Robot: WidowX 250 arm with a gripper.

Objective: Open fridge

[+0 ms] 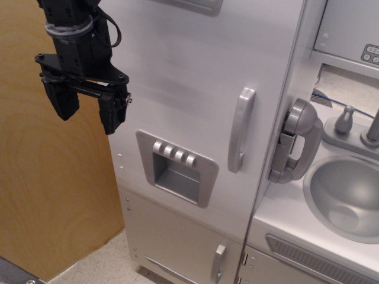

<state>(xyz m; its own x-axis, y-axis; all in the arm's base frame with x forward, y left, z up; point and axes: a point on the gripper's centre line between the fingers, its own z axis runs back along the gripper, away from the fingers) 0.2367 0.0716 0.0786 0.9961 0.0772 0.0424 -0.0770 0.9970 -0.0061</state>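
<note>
Black claw hangs with its jaws parted, holding nothing, up and left of the fridge door's dispenser panel. Door is shut; its curved handle sits right of that panel.

arm enters from top left of frame. black gripper in upper left, pointing down, slightly tilted. two fingers apart, jaws spread, nothing between them.
</note>
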